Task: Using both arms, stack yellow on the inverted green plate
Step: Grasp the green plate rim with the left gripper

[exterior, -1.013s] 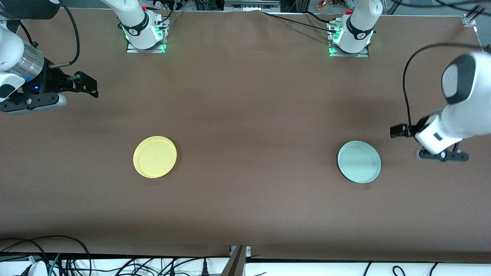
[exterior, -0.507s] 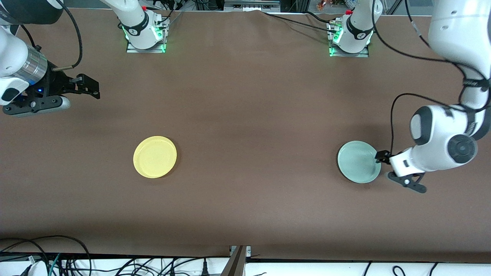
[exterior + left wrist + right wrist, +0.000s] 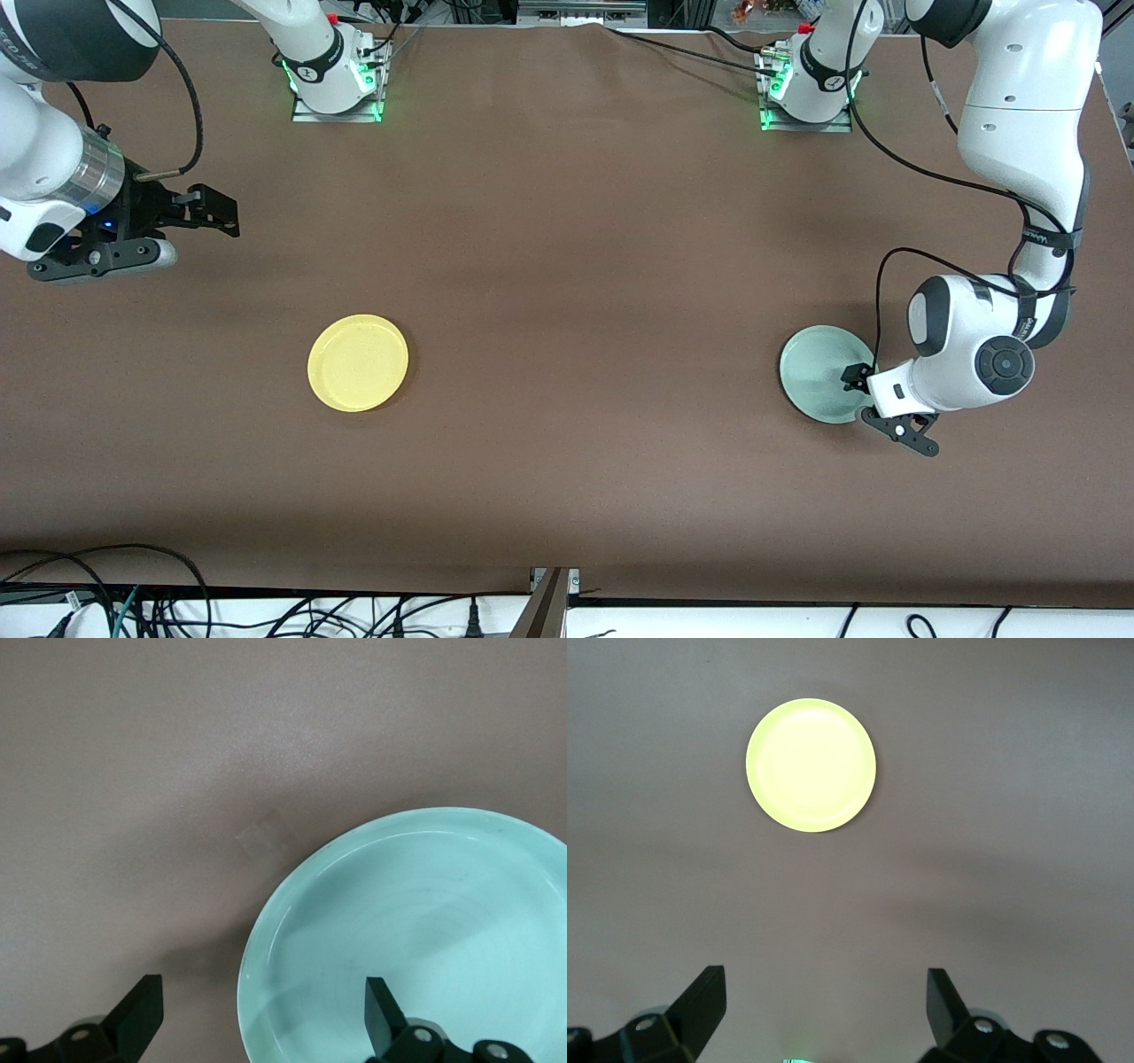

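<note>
No text, label, brand or number can be read in any of the views. Small dark marks on the bands of the two arm bases point(image 3: 330, 64) point(image 3: 819, 75), at the top of the frame, are too small to make out.

Two plates, two arms, two grippers on one table

There is one yellow plate point(image 3: 358, 362) and one green plate point(image 3: 824, 373), both rim up on the brown table point(image 3: 567, 266), the yellow one toward the right arm's end of it and the green one toward the left arm's end. Two white arms rise from two bases at the table's edge, each with one black gripper: the left gripper point(image 3: 852, 379) and the right gripper point(image 3: 213, 213).
</note>
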